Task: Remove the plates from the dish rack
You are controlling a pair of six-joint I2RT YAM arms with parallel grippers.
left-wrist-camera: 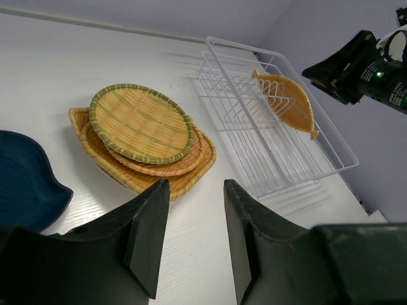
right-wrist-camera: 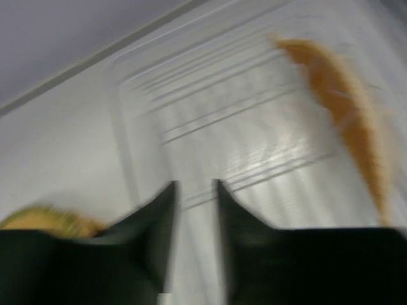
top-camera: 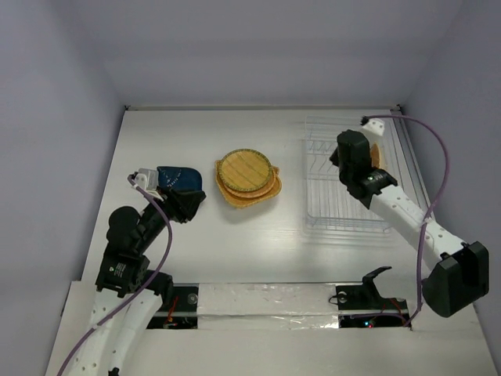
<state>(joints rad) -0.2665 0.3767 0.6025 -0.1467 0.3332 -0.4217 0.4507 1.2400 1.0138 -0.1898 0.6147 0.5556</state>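
Currently, left gripper (left-wrist-camera: 191, 235) and right gripper (right-wrist-camera: 194, 216) jaws are slightly spread, empty; one plate (left-wrist-camera: 289, 101) stands in the rack (left-wrist-camera: 267, 149), right of the stack (left-wrist-camera: 143, 136).

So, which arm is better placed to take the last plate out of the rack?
The right one. The right gripper hangs open above the rack, with the plate standing close beside it. The left gripper is far off by the blue dish, beyond the stack of plates.
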